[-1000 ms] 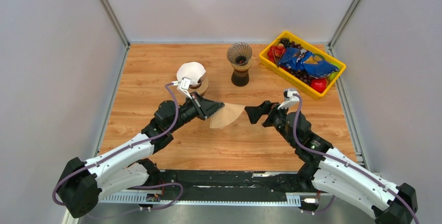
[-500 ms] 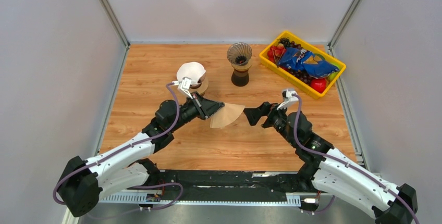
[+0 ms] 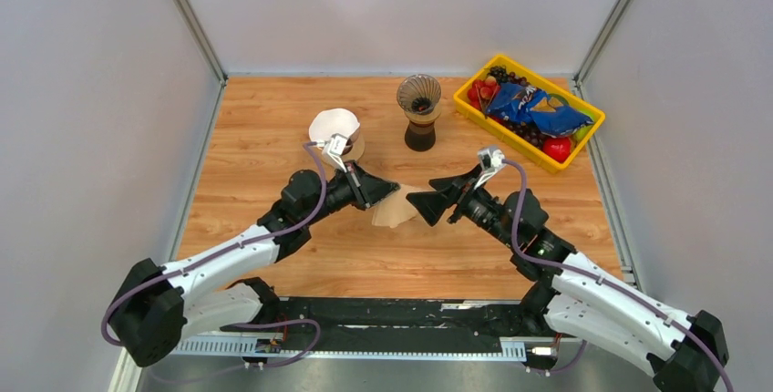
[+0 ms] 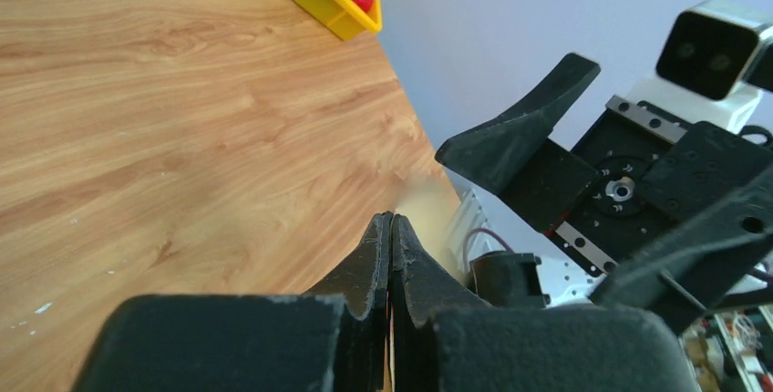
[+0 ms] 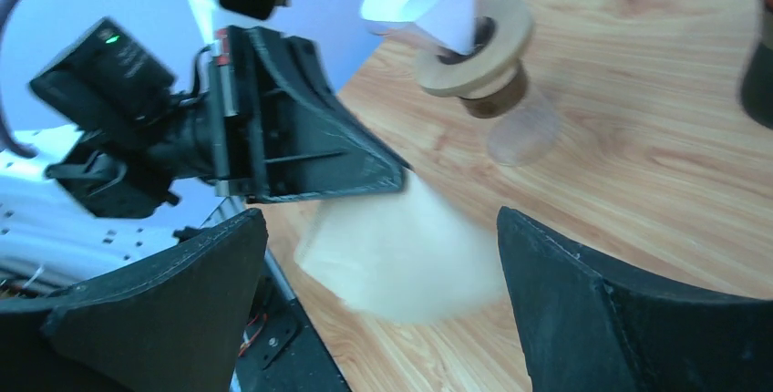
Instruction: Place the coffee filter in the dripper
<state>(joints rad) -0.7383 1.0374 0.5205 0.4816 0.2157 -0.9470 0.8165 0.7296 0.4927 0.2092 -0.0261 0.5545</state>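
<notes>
The left hand (image 3: 394, 189) is clenched on the far-left edge of the coffee filter (image 3: 394, 212), its two fingers pressed flat together in its own wrist view (image 4: 390, 219) with only a thin seam between them. The right hand (image 3: 436, 199) faces it from the right, released, its fingers spread wide to either side of the filter's free edge; in the right wrist view (image 5: 378, 228) the tan paper (image 5: 401, 264) sits in that gap, apart from both fingers. Both hands meet above the middle of the wooden desk (image 3: 255, 137). At the far right corner of the desk sits a yellow bin (image 3: 501, 137) holding a blue packet and red and dark fruit. The dripper (image 3: 419, 96), dark, ribbed and without paper, stands upright on a dark base at the far middle, well apart from the hands. To its left, near the left arm's wrist, stands a second dripper (image 3: 334, 126) lined with white paper, set on a wooden collar over a glass vessel. The brown filter, a folded fan shape, is held off the desk between the two hands.
</notes>
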